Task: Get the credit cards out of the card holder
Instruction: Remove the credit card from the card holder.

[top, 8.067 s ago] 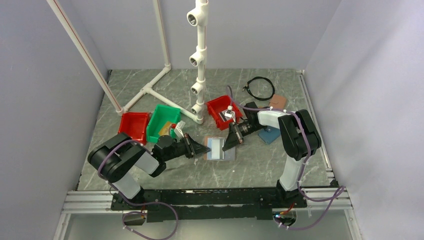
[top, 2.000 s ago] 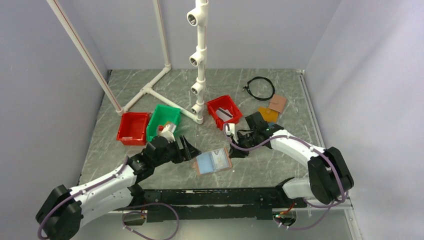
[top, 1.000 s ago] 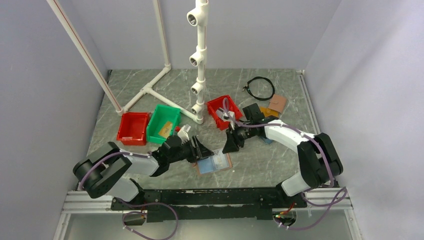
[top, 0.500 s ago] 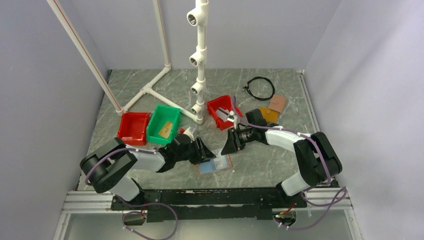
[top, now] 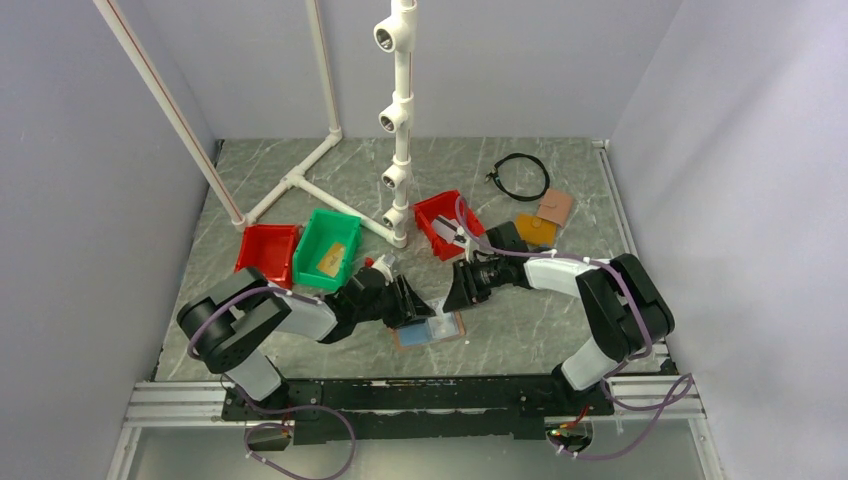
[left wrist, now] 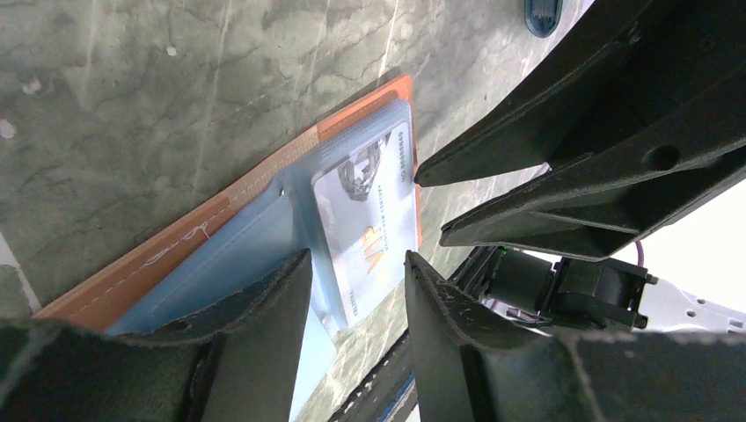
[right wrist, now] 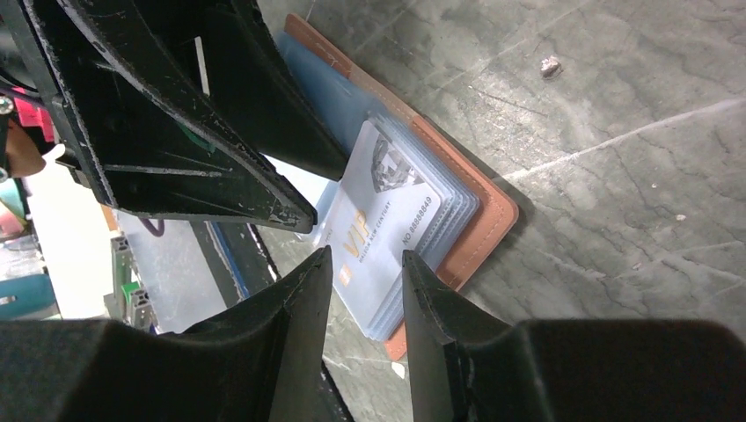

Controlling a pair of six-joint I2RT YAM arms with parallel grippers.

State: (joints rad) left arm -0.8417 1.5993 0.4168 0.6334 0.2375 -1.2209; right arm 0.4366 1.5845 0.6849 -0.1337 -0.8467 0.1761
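pinning the card holder (left wrist: 141,277) under the open left gripper (left wrist: 356,264) should let the right gripper (right wrist: 367,259), also open, pinch the grey-white credit card (right wrist: 387,220) just ahead.

Items on the grey-green marbled table (top: 460,165):
- White pipe stand (top: 400,120) with open fittings, upright, rear centre.
- Red bin (top: 268,255) touching a green bin (top: 322,240), left.
- Second red bin (top: 440,222), just beside the stand's foot.
- Black cable loop (top: 522,176), rear right.
- Brown wallet (top: 555,207) and orange wallet (top: 536,230), side by side.
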